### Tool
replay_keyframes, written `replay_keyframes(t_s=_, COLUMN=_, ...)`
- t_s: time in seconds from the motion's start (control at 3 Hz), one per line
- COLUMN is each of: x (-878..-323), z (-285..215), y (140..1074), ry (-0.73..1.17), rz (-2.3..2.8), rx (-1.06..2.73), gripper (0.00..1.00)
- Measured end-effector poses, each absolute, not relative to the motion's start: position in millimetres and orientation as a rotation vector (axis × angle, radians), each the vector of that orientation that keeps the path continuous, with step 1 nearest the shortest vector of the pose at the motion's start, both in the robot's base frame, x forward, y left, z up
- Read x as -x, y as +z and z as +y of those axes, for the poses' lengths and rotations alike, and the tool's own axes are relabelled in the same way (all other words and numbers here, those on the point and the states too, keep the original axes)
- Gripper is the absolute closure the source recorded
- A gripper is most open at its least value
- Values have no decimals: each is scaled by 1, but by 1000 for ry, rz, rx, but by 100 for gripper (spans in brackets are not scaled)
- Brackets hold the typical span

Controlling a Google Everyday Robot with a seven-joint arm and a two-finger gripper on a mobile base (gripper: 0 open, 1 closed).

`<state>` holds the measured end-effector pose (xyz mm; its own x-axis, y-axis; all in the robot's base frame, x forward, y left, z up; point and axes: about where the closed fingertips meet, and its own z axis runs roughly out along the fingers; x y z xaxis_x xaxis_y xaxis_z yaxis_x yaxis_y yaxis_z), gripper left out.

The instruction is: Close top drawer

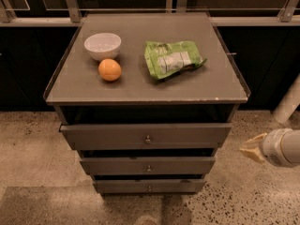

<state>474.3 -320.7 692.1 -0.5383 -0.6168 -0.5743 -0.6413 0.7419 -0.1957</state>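
The top drawer (187,136) stands pulled out, its front forward of the cabinet top (140,86) above it, with a dark gap between the 2. Its knob (148,138) sits at the centre of the front. The gripper (252,149) hangs off the top drawer's right end, slightly lower than the front and apart from it, touching nothing. Whether it is open or closed cannot be told.

The likely failure is a push landing near the top drawer's right end instead of near the knob: that could skew the drawer so it binds partway. A low approach could instead meet the second drawer (117,166) just below the top drawer, which also juts out. A hard shove could shake the cabinet and set the orange (109,70), above and behind the top drawer's left half, rolling toward the bowl (102,45) or the green packet (172,59).

The floor (37,163) in front of the top drawer offers open room for a straight push. To the drawer's right, a white post (288,102) behind the gripper narrows the space.
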Motion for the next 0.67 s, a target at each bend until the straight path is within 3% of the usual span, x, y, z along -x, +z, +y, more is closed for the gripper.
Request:
replay_keyframes(t_s=0.33, x=-458, z=-317, y=687, ry=108, rz=2342, rx=967, gripper=12)
replay_keyframes(t_s=0.67, x=-459, z=-317, y=687, ry=107, rz=2341, rx=967, gripper=0)
